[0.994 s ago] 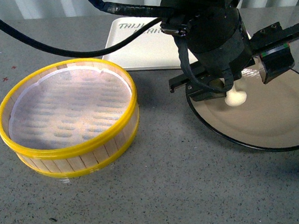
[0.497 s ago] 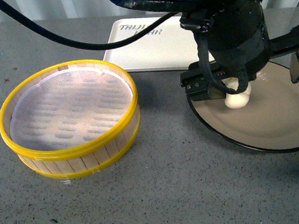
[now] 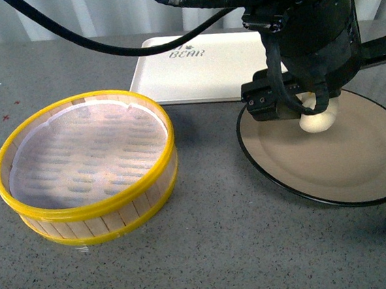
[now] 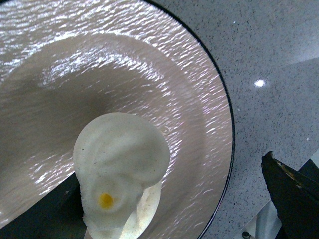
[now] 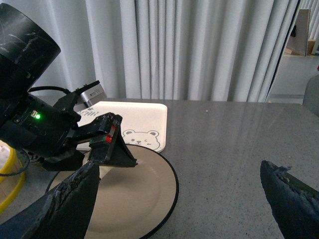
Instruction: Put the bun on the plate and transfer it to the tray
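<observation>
— What is the left claw (image 4: 172,172) doing just now?

— It is hanging low over the large round glossy taupe-brown plate (image 3: 332,165) with the thin black rim. Its two dark fingers (image 4: 294,199) are standing wide apart and gripping nothing.

— And the bun?

— The small round white steamed bun (image 4: 122,164) with the yellow-orange dot is sitting tilted, right against one finger and well clear of the other. It is lying toward the far side of the plate, half hidden under the arm. I cannot tell whether it is resting fully on the plate or leaning on that finger.

— Is the right claw (image 5: 179,164) holding anything?

— No, it is hovering off to the plate's right above the counter, with its fingers spread wide too.

— What is lying around the plate?

— The rectangular cream-white tray (image 3: 200,72) with the bear lettering is lying just behind it. The round bamboo steamer with yellow rims (image 3: 90,210) is sitting well apart to the left on the grey speckled counter (image 3: 210,252). A thick black cable (image 3: 87,42) is arching above the steamer.
</observation>
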`<state>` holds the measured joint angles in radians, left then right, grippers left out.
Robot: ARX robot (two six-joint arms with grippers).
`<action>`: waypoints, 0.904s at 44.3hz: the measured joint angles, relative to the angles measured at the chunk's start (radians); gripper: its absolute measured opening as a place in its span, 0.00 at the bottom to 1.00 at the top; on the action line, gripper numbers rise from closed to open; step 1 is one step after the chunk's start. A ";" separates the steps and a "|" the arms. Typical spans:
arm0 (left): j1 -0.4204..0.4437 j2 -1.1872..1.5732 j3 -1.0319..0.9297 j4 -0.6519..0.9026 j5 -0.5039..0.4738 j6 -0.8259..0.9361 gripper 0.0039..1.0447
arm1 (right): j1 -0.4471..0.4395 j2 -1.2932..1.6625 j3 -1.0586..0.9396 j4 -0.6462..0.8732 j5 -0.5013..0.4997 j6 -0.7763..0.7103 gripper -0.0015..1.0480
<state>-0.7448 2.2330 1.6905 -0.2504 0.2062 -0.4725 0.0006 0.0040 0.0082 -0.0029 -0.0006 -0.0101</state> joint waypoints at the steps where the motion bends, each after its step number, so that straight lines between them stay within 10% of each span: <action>1: 0.000 0.000 0.003 0.000 0.000 0.000 0.94 | 0.000 0.000 0.000 0.000 0.000 0.000 0.91; 40: -0.003 0.000 0.032 -0.014 0.007 0.000 0.94 | 0.000 0.000 0.000 0.000 0.000 0.000 0.91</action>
<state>-0.7483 2.2330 1.7229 -0.2642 0.2134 -0.4721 0.0006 0.0040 0.0082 -0.0029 -0.0010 -0.0101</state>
